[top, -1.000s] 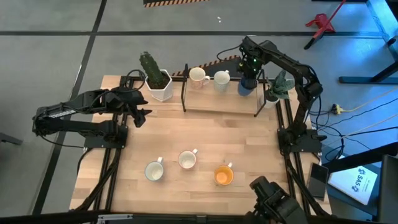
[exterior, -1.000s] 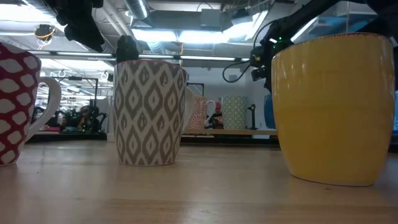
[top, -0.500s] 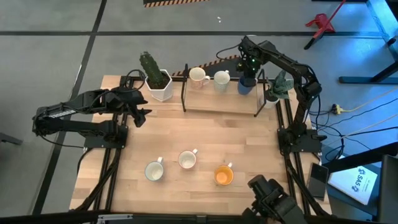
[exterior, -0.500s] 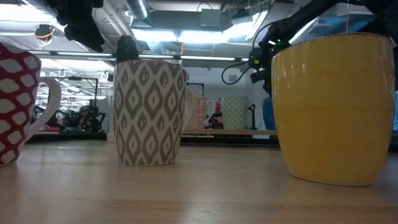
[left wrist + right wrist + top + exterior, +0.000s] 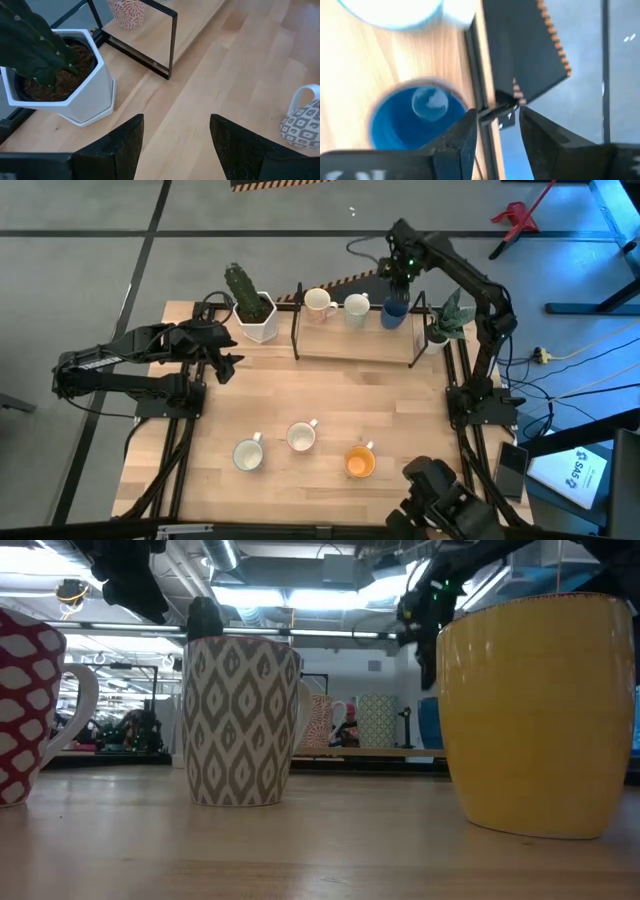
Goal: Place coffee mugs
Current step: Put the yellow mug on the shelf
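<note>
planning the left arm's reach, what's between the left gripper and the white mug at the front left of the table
Only bare wooden table: the high view shows nothing between the left gripper and the front-left white mug.

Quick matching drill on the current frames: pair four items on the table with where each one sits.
Items:
1. blue mug
2. orange mug
3. cactus pot
4. left end effector

Places:
A. near edge of the table, rightmost of three mugs
B. right end of the raised shelf
C. off the shelf's left end
D. over bare wood, near the cactus pot

Pairs: 1-B, 2-A, 3-C, 4-D
</note>
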`<state>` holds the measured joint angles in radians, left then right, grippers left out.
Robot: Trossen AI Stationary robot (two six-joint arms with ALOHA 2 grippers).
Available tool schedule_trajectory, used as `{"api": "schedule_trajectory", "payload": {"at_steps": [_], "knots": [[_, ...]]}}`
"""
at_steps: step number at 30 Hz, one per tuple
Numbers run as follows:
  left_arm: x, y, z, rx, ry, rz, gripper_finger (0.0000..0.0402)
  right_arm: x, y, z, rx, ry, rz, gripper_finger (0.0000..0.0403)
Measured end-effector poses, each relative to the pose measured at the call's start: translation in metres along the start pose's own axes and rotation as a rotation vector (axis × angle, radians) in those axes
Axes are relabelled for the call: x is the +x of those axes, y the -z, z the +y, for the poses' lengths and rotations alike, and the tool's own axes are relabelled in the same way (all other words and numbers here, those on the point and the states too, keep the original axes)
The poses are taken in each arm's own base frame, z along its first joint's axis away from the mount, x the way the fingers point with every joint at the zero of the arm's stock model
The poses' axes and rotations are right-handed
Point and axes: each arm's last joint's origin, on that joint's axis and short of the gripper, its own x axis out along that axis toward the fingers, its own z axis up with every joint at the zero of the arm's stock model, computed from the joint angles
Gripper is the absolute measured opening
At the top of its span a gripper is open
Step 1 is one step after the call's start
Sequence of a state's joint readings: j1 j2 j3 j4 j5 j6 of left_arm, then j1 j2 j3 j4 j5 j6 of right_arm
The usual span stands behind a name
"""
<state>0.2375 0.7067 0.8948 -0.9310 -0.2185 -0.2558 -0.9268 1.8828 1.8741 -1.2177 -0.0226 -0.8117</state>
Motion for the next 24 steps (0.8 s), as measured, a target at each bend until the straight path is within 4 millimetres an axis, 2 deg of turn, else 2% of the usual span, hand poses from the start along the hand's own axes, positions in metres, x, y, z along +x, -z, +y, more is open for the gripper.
{"api": "schedule_trajectory", "payload": {"at_steps": [4, 8, 11, 17, 20, 24], "knots": [[0.0, 0.0, -0.001, 0.0, 0.033, 0.009, 0.0222, -0.043, -0.016, 0.003, 0.012, 0.008, -0.107, 0.0134], [0.0, 0.0, -0.001, 0.002, 0.052, 0.014, 0.0222, -0.083, -0.039, 0.03, 0.029, -0.086, -0.24, 0.0133], [0.0, 0.0, -0.002, 0.004, 0.052, 0.014, 0.0222, -0.101, -0.062, 0.073, -0.065, -0.193, -0.272, 0.0133], [0.0, 0.001, -0.002, 0.029, 0.081, 0.02, 0.0222, -0.118, -0.102, 0.18, -0.304, -0.339, -0.272, 0.0133], [0.0, 0.001, -0.003, 0.03, 0.094, 0.024, 0.0222, -0.128, -0.109, 0.232, -0.362, -0.381, -0.25, 0.0133], [0.0, 0.001, -0.003, 0.031, 0.107, 0.026, 0.0222, -0.143, -0.107, 0.296, -0.415, -0.365, -0.218, 0.0133]]}}
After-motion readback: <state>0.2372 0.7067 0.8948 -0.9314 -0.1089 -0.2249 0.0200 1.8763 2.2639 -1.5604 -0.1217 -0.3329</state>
